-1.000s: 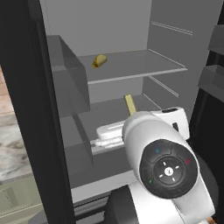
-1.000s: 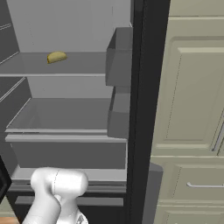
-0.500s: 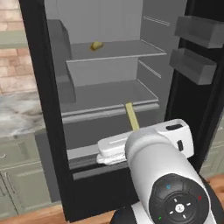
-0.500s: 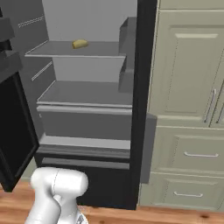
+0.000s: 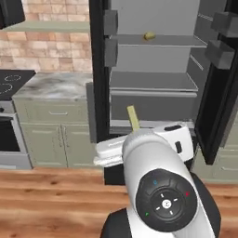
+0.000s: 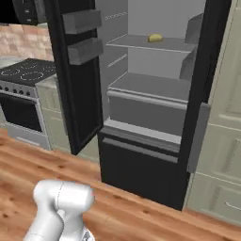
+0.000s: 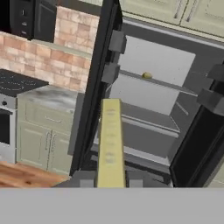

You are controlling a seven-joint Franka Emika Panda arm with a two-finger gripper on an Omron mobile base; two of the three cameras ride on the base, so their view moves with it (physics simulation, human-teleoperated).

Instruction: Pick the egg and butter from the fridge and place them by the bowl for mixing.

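Note:
My gripper [image 7: 109, 180] is shut on the butter [image 7: 110, 142], a thin pale-yellow stick that rises from between the dark fingertips [image 7: 84, 178]. From the left base view the butter [image 5: 133, 118] pokes up behind my white arm, in front of the open fridge [image 5: 98, 69]. The fridge [image 6: 141, 162] stands some way off across the wood floor, its grey shelves bare except for a small yellow-green food item [image 5: 149, 36] [image 6: 155, 37] [image 7: 147, 75] on the upper shelf. The egg and the bowl are out of view.
The fridge door [image 6: 77, 94] [image 5: 222, 97] hangs open with grey bins. A black stove [image 6: 26, 73] [image 5: 10, 82] and a marble counter [image 5: 53, 86] over green cabinets stand left of the fridge. Cream cabinets [image 6: 227, 122] are to its right. Wood floor [image 5: 46, 195] lies between.
The whole picture has pulled back and shifted: the base has moved away from the fridge, bringing stove, counter and floor into view. The butter stays in the shut gripper.

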